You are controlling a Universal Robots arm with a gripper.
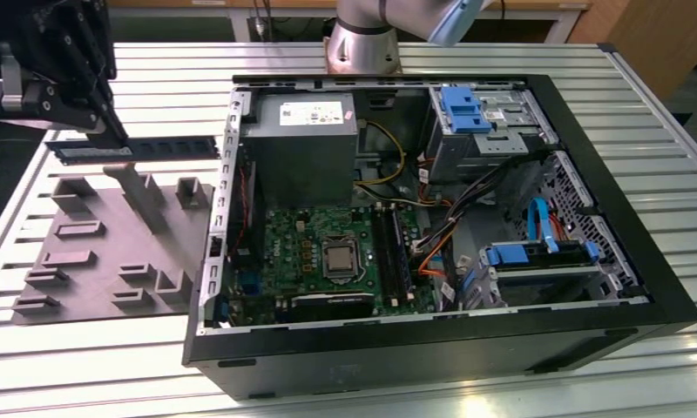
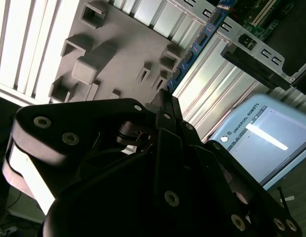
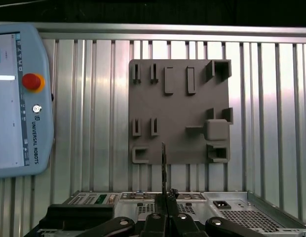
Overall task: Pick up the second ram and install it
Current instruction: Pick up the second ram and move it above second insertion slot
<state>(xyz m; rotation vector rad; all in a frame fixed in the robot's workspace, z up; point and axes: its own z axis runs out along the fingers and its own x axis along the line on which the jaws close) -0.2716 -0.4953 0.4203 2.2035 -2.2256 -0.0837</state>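
Gripper point(image 1: 111, 144) clamping second ram point(image 1: 168, 146), edge-on — clear above grey tray point(image 1: 87, 261)

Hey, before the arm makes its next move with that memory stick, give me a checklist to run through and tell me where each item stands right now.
1. Slim dark blue-green memory stick clamped in the black gripper: ok.
2. Stick clear of the grey moulded tray: ok, it hangs above the raised blocks in the exterior view.
3. Stick straight in the grip: ok, the first wrist view shows it edge-on and centred.
4. Black computer case open, board exposed: ok.
5. Long black memory slots free: cannot tell.
6. Orange cables out of the slots' way: cannot tell, they lie right beside them.
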